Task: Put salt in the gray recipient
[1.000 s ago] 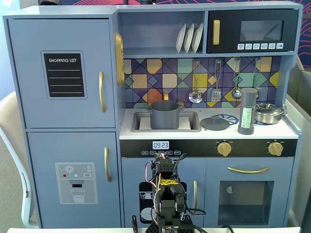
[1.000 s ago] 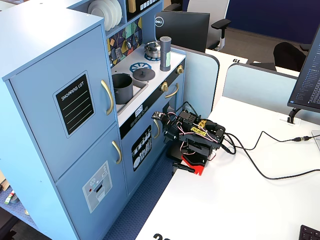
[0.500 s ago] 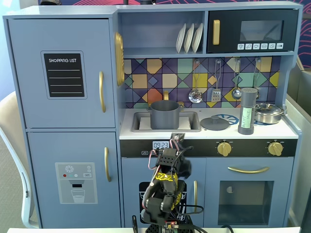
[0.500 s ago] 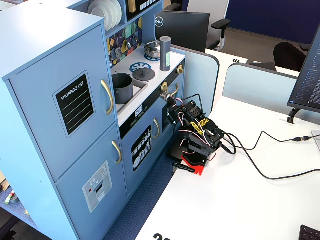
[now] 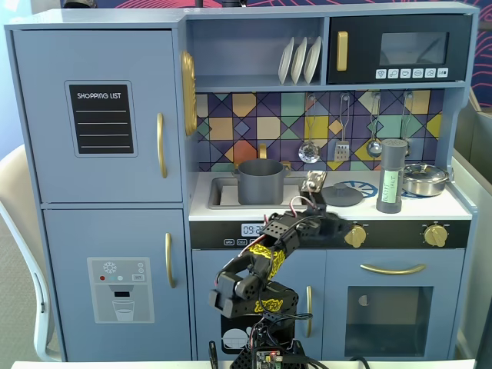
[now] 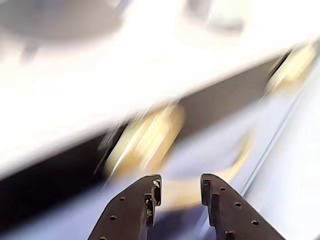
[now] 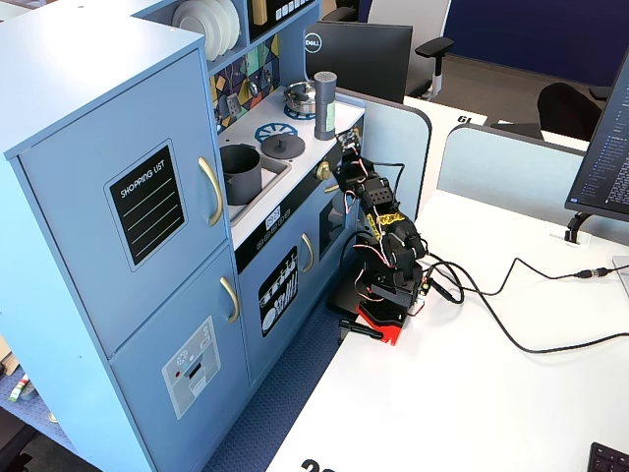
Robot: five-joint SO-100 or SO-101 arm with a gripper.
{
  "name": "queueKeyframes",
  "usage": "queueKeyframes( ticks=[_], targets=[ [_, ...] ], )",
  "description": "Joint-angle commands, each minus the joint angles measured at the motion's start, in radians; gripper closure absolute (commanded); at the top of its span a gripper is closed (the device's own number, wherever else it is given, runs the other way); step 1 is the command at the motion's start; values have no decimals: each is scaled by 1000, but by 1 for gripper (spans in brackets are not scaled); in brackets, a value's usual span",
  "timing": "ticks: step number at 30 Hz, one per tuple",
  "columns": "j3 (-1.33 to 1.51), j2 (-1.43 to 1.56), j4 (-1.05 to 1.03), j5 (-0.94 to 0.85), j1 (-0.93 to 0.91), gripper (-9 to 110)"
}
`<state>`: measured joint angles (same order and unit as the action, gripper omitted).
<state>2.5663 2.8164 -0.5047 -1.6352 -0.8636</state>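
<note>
The tool [image 6: 179, 192] is seen empty, its two dark fingers [image 6: 134, 212] parted by a narrow gap with nothing held between them. In the front fixed view it [image 5: 313, 183] is raised at the front edge of the toy kitchen's counter [image 5: 453, 207], carried there on the extended arm [image 5: 265, 265], presumably because the reach toward the salt must clear that edge first.

The salt [image 5: 391, 176] is set upright toward the right end of the counter, just beside the shiny steel pan [image 5: 424, 179] and well apart from the tool. The flat gray lid [image 5: 341, 195] is laid between the tool and the salt. The gray recipient [image 5: 260, 181] is placed in the sink [image 5: 223, 198] at the counter's left part, open at the top so that it can receive something. In the side fixed view the salt [image 7: 325, 105] is shown near the counter's far end, the gray recipient [image 7: 240, 173] nearer the camera, and the tool [image 7: 347, 144] at the front edge between them.

Much is hard to make out. The wrist view is heavily smeared by motion: only two blurred gold knobs, a gold handle, the dark panel and the pale counter can be read, and neither task object can be picked out there. In both fixed views the tool is small, so its opening is judged from the wrist view alone. The interior of the gray recipient is not shown.
</note>
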Motion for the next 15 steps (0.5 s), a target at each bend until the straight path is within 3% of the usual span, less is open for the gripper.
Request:
queueKeyframes(
  ticks=[1,6,15],
  targets=[
    [-107,-48,137,12,-49,101],
    [-161,-107,230,32,-63,101],
    [-272,-229,293,74,-81,89]
  ],
)
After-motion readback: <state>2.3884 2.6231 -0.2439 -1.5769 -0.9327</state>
